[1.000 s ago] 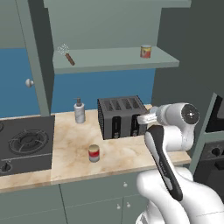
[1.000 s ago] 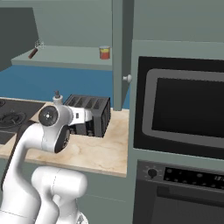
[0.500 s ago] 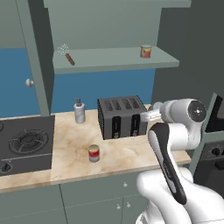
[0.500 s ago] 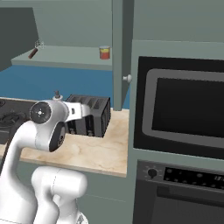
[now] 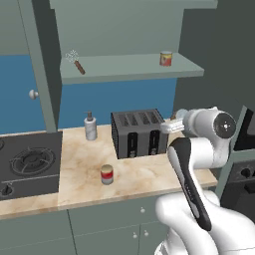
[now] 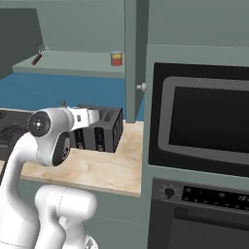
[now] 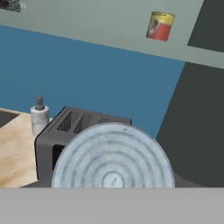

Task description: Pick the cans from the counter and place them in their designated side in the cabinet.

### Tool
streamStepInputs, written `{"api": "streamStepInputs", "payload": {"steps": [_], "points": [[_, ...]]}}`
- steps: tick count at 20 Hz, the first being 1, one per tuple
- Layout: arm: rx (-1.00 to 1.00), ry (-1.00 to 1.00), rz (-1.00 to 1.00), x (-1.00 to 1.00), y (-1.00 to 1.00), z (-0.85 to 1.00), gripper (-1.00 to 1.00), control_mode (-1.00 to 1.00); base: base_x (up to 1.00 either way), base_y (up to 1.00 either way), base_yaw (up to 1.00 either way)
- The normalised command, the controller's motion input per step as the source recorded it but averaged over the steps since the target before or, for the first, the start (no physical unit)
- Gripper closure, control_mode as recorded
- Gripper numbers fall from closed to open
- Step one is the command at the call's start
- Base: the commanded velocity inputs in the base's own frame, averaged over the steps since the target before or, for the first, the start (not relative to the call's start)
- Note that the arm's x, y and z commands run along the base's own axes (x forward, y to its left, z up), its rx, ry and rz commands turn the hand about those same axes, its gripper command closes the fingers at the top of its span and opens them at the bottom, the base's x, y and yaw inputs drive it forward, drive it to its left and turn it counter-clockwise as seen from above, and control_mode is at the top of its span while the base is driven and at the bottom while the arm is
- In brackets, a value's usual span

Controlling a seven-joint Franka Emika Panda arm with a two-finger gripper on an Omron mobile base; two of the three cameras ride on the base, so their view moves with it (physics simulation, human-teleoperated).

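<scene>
A can's ringed bluish-grey top (image 7: pixel 113 162) looms close in the hand view, with my gripper (image 5: pixel 169 125) shut on that can just right of the toaster's top. My fingertips are hidden behind it. A red can (image 5: pixel 106 174) with a pale band stands on the beige counter (image 5: pixel 144 177), in front of the toaster and to its left. Another red and yellow can (image 5: pixel 166 58) (image 6: pixel 116 58) (image 7: pixel 159 26) stands on the cabinet's shelf (image 5: pixel 129 69) near its right end. The cabinet's tall door panel (image 5: pixel 42 64) hangs open at the left.
A black toaster (image 5: pixel 139 133) sits mid-counter, right beside my hand. A pale pump bottle (image 5: pixel 90 127) stands behind it to the left. A black stove top (image 5: pixel 27 164) lies left of the counter. A whisk (image 5: pixel 76 62) lies on the shelf's left part. An oven (image 6: pixel 199 126) fills the right.
My wrist has swung a little to the right beside the toaster with the can still held. The can on the counter and the can on the shelf have not moved.
</scene>
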Motion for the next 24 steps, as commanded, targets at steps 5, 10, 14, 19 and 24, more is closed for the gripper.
{"api": "streamStepInputs", "payload": {"steps": [5,10,14,19,24], "points": [[0.00,0.06,-0.04,0.00,-0.08,0.35,1.00,-1.00,0.00,0.00,0.00],[-0.01,0.02,-0.02,0.00,-0.15,0.30,1.00,-1.00,0.00,0.00,0.00],[-0.01,0.00,0.00,0.00,-0.15,0.31,1.00,-1.00,0.00,0.00,0.00],[0.00,0.00,0.00,-0.22,0.00,0.36,1.00,-1.00,0.00,0.00,0.00],[0.00,0.00,0.00,-0.42,0.01,0.37,1.00,-1.00,0.00,0.00,0.00]]}}
